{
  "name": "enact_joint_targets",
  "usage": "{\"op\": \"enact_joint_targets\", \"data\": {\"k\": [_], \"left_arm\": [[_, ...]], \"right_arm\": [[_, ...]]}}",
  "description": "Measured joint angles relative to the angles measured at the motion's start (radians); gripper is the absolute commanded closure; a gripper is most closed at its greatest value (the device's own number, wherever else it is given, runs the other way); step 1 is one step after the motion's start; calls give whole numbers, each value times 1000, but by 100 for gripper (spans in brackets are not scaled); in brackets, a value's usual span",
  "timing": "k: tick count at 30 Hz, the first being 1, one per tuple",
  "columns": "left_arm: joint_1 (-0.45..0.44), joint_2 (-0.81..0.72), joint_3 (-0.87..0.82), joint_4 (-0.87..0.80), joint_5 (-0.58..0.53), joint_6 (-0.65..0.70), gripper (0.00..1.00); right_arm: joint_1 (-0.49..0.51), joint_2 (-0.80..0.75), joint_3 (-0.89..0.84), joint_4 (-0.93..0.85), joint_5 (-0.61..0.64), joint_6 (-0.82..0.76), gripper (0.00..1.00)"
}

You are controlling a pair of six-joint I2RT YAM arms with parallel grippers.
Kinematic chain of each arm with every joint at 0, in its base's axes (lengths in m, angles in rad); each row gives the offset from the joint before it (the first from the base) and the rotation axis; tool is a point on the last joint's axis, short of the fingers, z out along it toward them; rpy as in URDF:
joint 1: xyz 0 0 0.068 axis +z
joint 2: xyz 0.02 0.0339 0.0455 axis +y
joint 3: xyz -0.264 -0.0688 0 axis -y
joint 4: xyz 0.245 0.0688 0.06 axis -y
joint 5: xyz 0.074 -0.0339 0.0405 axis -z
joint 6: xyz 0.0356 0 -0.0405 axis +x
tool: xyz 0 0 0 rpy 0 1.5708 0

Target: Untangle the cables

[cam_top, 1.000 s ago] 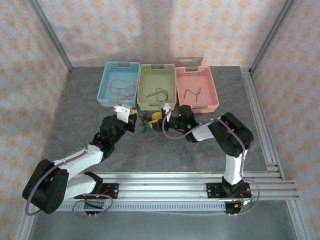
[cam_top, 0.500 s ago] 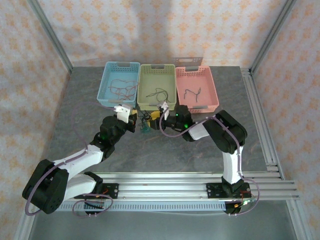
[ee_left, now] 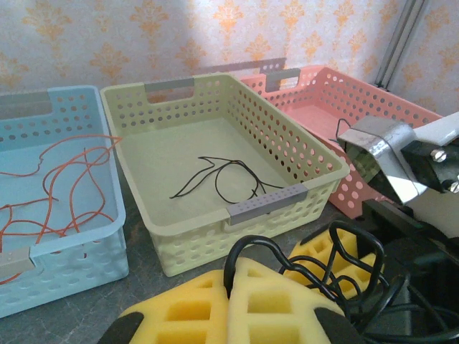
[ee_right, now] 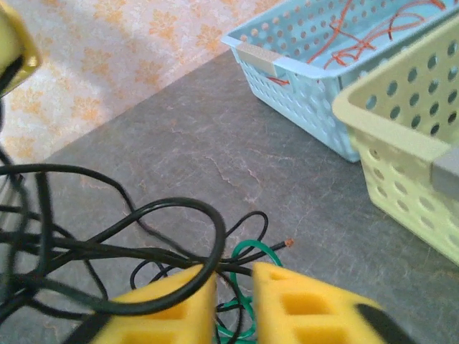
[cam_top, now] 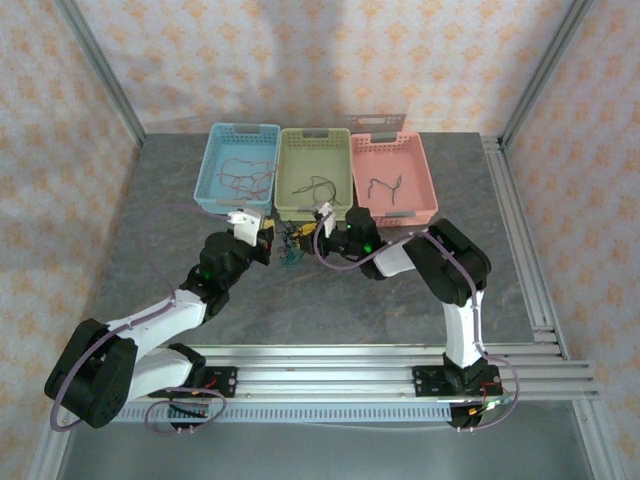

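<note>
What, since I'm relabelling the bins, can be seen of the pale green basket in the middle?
The pale green basket is a shallow rectangular plastic tub, its walls punched with rows of round holes, with a grey handle tab on each short end. It sits upright on the grey table, between a blue basket and a pink basket, close beside both. Thin black cables lie curled on its floor.

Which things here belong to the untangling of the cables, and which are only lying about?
For the job: tangled cables, left gripper, right gripper, blue basket, green basket, pink basket.
Not part of it: aluminium rails, mauve arm wiring, patterned walls.
</note>
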Motion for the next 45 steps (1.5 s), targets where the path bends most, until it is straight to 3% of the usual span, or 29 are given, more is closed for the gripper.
{"op": "enact_joint_targets", "data": {"k": [1, 11, 15, 22, 30, 37, 41, 45], "left_arm": [[0, 0, 0, 0, 0, 0, 100], [0, -8, 0, -1, -33, 0, 100], [0, -31, 0, -1, -79, 0, 100], [0, -76, -9, -5, -238, -4, 100], [4, -135, -34, -39, -327, -48, 100], [141, -230, -77, -95, -585, -131, 100], [141, -236, -79, -122, -661, -155, 100], [141, -236, -79, -130, -686, -162, 100]], "right_arm": [[0, 0, 0, -8, 1, -2, 100], [-28, -85, -140, 34, 112, -3, 100], [-65, -197, -249, 95, 257, -16, 100], [-170, -376, -452, 241, 630, -2, 100], [-246, -463, -590, 384, 818, 71, 100], [-356, -497, -644, 394, 1099, 129, 100], [-383, -531, -665, 394, 1172, 148, 100], [-392, -559, -665, 395, 1167, 156, 100]]}}
